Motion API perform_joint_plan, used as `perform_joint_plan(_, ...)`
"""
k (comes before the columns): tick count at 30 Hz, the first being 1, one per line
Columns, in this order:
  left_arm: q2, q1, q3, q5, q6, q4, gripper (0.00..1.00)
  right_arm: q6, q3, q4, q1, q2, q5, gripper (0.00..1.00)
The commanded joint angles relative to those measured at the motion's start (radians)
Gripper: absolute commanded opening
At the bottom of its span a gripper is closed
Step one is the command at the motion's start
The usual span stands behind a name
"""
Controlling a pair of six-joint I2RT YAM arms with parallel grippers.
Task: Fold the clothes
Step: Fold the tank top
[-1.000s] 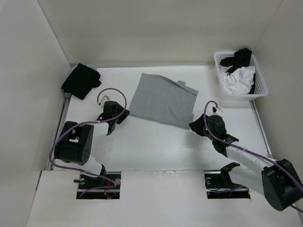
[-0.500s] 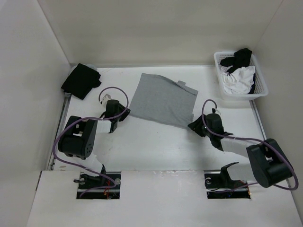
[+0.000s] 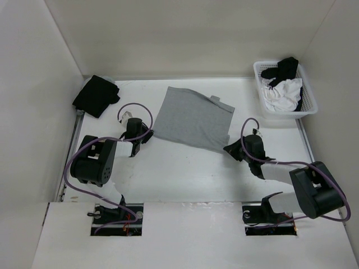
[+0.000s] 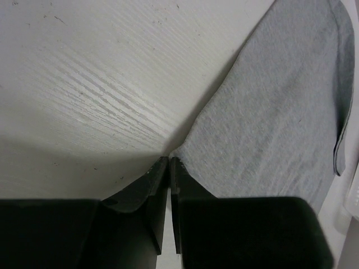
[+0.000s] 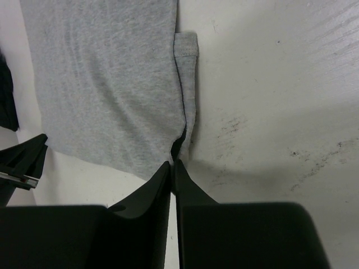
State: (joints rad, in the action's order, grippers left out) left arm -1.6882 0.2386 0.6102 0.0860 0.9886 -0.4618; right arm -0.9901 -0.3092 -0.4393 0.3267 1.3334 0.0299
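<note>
The left arm (image 3: pixel 92 162) is folded close to its base, with the elbow raised and the wrist reaching forward and to the right, low over the table. The left gripper (image 4: pixel 169 159) points away from the base. Its jaws are pressed together with only a thin slit between them, and they pinch the near left corner of the garment (image 3: pixel 193 117). The right arm (image 3: pixel 286 174) has its elbow far out to the right, and the forearm runs forward and to the left, also low. The right gripper (image 5: pixel 173 163) has its jaws closed in the same way, and the tips nip the near right edge of the garment.
</note>
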Motion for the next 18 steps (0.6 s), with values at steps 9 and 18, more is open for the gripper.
perform_joint_plan(9, 0.238, 0.014, -0.058, 0.024, 0.005, 0.044, 0.00, 0.059, -0.030, 0.113, 0.033, -0.250, -0.028, 0.00)
perform_joint_plan(18, 1.080, 0.116, 0.081, 0.171, -0.074, 0.575, 0.00, 0.188, -0.368, 0.853, 0.331, -0.896, -0.310, 0.00)
